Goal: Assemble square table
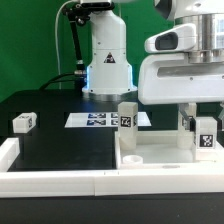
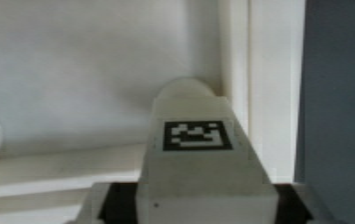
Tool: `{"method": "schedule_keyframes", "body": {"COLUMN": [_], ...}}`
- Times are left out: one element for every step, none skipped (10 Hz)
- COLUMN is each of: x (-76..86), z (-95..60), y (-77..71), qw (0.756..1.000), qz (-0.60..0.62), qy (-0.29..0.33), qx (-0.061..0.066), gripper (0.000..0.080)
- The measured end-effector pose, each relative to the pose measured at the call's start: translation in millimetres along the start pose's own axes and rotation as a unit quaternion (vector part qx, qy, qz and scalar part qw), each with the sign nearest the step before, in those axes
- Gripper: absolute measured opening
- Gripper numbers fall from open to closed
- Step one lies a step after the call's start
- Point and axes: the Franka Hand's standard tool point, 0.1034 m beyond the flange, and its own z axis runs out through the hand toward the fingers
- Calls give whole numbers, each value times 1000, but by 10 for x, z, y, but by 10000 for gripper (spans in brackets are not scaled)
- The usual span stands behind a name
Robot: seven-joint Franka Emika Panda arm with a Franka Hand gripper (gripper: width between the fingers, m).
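Robotics lab bench. White robot arm base (image 1: 105, 62) stands on a black table (image 1: 60, 130); the marker board (image 1: 98, 119) lies flat near it; green screen (image 1: 30, 40) behind, cables (image 1: 71, 45) hanging.

White square panel (image 1: 160, 158) bears upright leg (image 1: 127, 114); loose leg (image 1: 24, 122) lies apart.

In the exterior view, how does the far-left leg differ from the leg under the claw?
The far-left leg lies on its side, while the leg under the claw stands upright. The far-left leg is on the black tabletop, the other on the white panel between the jaws. Both are white tagged blocks.
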Motion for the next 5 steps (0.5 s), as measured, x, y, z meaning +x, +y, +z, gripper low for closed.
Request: {"method": "schedule_keyframes", "body": {"x": [-1, -2, -3, -1, -8], "z": [0, 0, 1, 2, 5], "y": [-3, -7, -6, -5, -18], "qw": [1000, 997, 994, 988, 972], "qz": [24, 71, 107, 155, 235], "qy": [0, 0, 0, 1, 2], "qx": [1, 1, 1, 5, 6], "gripper": [289, 289, 290, 290, 290]}}
